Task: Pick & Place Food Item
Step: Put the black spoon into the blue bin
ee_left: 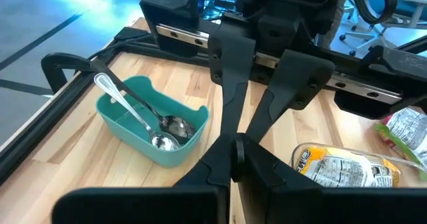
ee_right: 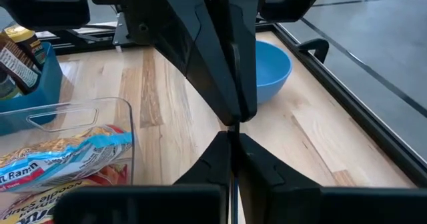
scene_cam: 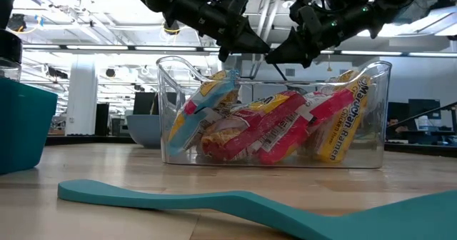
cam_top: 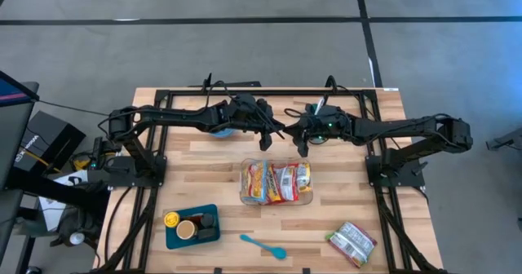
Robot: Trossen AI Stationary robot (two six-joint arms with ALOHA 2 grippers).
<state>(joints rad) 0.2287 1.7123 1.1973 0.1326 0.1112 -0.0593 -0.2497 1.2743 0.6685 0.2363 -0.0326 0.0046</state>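
Ramen packets (cam_top: 276, 181) lie packed side by side in a clear plastic bin (cam_top: 245, 199) at the middle of the table (cam_top: 220, 156); in the low view they lean against one another, labels showing through the wall, one with a light-blue end propped at the bin's side. They look already delivered, since both hands hang above the table just behind the bin with nothing in them. The left hand (cam_top: 267, 139) is closed, fingers pressed together on nothing. The right hand (cam_top: 301, 144) is closed too, its fingers meeting in its wrist view with no packet between them. The two fingertips nearly meet over bare wood, which suggests a pause between items rather than a grasp.

One more packet (cam_top: 352, 243) lies loose on the table near the front right corner, well apart from the bin, and is probably the next to fetch.

A teal tray (cam_top: 172, 236) at the front left holds small jars. A teal spatula (cam_top: 263, 246) lies on the wood in front of the bin. Behind the arms stands an empty blue bowl (ee_right: 270, 67), and a teal container (ee_left: 123, 122) holds two metal spoons (ee_left: 139, 114).
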